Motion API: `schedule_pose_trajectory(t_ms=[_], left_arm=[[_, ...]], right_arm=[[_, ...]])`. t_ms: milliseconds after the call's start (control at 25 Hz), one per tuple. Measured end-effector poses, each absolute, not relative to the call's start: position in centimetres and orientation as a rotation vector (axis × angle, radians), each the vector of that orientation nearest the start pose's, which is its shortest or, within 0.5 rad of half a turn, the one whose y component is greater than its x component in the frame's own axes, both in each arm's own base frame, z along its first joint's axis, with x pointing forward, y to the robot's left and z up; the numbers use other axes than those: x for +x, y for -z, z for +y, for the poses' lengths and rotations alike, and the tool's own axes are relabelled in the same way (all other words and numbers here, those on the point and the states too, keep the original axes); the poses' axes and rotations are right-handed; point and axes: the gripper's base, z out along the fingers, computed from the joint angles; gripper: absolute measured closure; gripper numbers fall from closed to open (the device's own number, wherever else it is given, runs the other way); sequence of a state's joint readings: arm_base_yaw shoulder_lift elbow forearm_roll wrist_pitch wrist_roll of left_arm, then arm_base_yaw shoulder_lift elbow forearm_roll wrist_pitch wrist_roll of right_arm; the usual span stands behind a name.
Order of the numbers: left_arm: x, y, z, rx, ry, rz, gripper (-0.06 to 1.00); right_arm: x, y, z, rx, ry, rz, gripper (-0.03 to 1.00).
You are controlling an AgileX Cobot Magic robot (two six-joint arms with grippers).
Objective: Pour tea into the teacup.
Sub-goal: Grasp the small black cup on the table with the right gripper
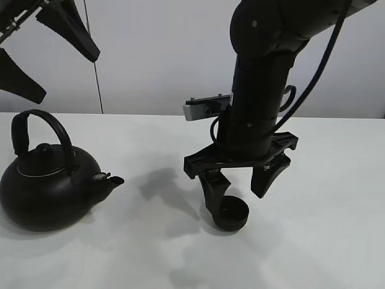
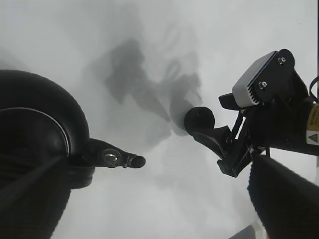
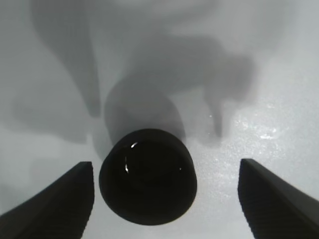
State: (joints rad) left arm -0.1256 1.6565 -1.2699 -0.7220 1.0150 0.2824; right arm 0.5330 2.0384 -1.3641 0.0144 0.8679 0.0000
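The teacup [image 1: 232,215] is set upright on the white counter [image 1: 331,229], right of centre in the high view, and is framed between the right fingers [image 1: 213,191], which are lowered around it from above. These fingers are spread part-way and released; nothing is gripped by them. The cup is placed off-centre in the gap, close to the finger on the kettle's side, while the other finger is kept well apart from it. In the right wrist view the teacup [image 3: 147,174] is seen from above with a thin strip of counter between it and the nearer finger [image 3: 55,204], so contact appears not to be made, though in the high view the two overlap and this cannot be settled.

The black kettle [image 1: 48,186] is stood on the counter well to the left, its arched handle upright and its spout [image 1: 111,179] turned toward the cup. The left fingers [image 1: 72,27] are held high above the kettle, parted and empty. In the left wrist view the spout [image 2: 122,159] and the teacup [image 2: 199,119] are shown apart
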Motion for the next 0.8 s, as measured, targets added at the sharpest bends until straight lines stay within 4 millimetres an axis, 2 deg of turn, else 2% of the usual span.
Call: schedule_pose_trajectory(t_ms=[240, 520, 680, 800], left_arm=[[32.8, -27.9, -9.3, 0.128, 0.896, 2.704, 0.25], [32.8, -27.9, -9.3, 0.128, 0.896, 2.704, 0.25], [32.8, -27.9, -9.3, 0.128, 0.896, 2.704, 0.25], [32.8, -27.9, -9.3, 0.128, 0.896, 2.704, 0.25]], right_arm=[[33.9, -13.5, 20.2, -0.788, -0.058, 2.973, 0.42], [33.9, -13.2, 20.2, -0.789, -0.056, 2.987, 0.43], [33.9, -13.2, 20.2, -0.787, -0.06, 2.989, 0.55], [33.9, -13.2, 20.2, -0.787, -0.06, 2.988, 0.57]])
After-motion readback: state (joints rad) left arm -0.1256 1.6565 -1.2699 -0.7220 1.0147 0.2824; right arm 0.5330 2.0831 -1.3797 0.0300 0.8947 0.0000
